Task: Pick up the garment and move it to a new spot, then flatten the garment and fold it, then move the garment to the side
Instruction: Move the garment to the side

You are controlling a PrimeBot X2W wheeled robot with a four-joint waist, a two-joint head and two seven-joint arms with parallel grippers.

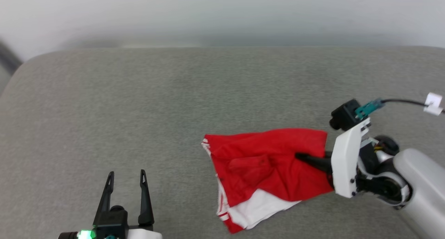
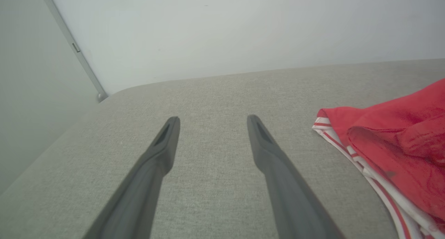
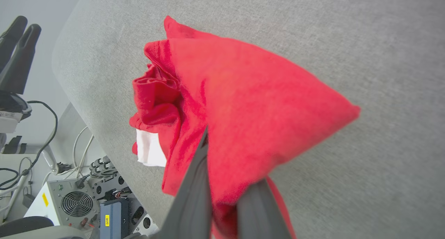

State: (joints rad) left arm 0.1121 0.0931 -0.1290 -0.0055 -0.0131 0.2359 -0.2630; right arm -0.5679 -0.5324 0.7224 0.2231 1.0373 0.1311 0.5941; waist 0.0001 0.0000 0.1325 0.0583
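The garment (image 1: 264, 166) is a red jersey with white parts and red-striped trim, lying crumpled right of centre on the grey padded surface (image 1: 146, 103). My right gripper (image 1: 300, 157) reaches in from the right and is shut on the garment's red cloth. The right wrist view shows the fabric (image 3: 243, 113) pinched between the two dark fingers (image 3: 194, 186) and draped over them. My left gripper (image 1: 127, 178) stands open at the lower left, well clear of the garment. In the left wrist view its fingers (image 2: 163, 145) are spread above bare surface, the garment's striped edge (image 2: 347, 145) to their right.
A pale wall (image 1: 222, 13) rises behind the padded surface's rounded far edge. Past the surface's near edge, the right wrist view shows cables (image 3: 45, 127) and electronic boxes with a fan (image 3: 76, 202) on the floor. Bare surface spreads to the left of the garment.
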